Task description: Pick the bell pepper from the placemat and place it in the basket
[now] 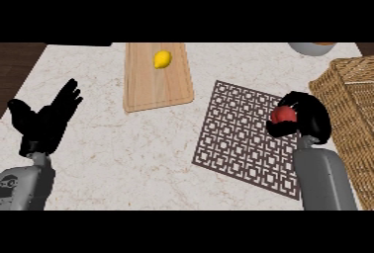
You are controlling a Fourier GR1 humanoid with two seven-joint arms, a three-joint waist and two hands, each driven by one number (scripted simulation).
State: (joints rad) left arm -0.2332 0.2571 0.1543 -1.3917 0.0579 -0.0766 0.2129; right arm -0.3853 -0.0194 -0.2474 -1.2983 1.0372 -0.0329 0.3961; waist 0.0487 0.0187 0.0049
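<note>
Forearms come in from the bottom edge, one each side. Left hand (44,121) sits at the left of the frame, fingers straight and pointing up, holding nothing, just resting over the counter (116,148).

Right hand (303,118) is at the right-centre, fingers curled round the pepper (283,115), so only a red patch of it shows. It's over the right edge of the placemat (241,133), and I can't tell if it's lifted clear of it. Basket (350,99) is just beside the hand, along the right edge.

So I'd say the pick is pretty much done; what's left is carrying it right, over the rim, and letting go inside.

Further up: a board (157,81) top-centre with a lemon (162,59) on it, and a bowl (312,48) peeking in at upper right.
</note>
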